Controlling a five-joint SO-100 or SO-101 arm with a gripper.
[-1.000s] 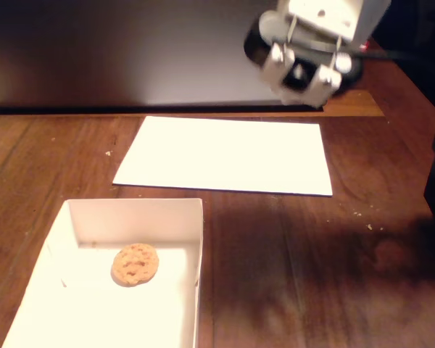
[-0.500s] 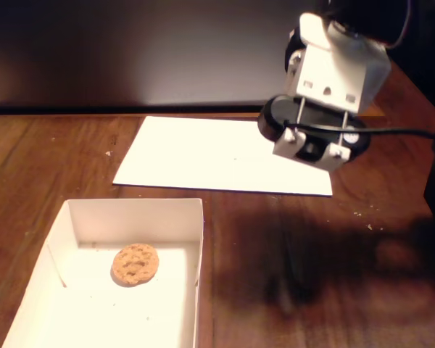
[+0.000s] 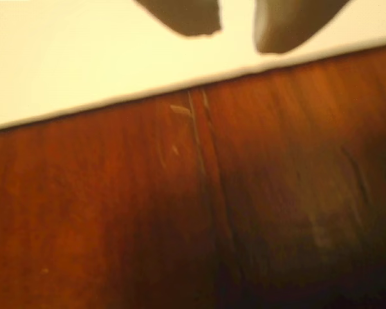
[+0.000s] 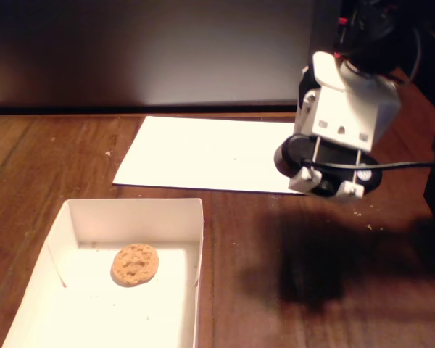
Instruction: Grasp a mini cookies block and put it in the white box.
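A round golden-brown mini cookies block lies flat on the floor of the white box, a shallow tray at the lower left of the fixed view. My arm hangs at the right, far from the box, over the near right corner of a white paper sheet. In the wrist view my gripper shows as two dark fingertips at the top edge, slightly apart with only paper behind the gap. The fixed view hides the fingertips behind the arm's body.
The brown wooden table carries the arm's shadow at the lower right. A dark panel runs along the back. A black cable leads off right from the arm. The paper's edge crosses the wrist view.
The arm has come down and to the right, from high at the back to just above the paper's near right corner. The cookie and box have not moved.
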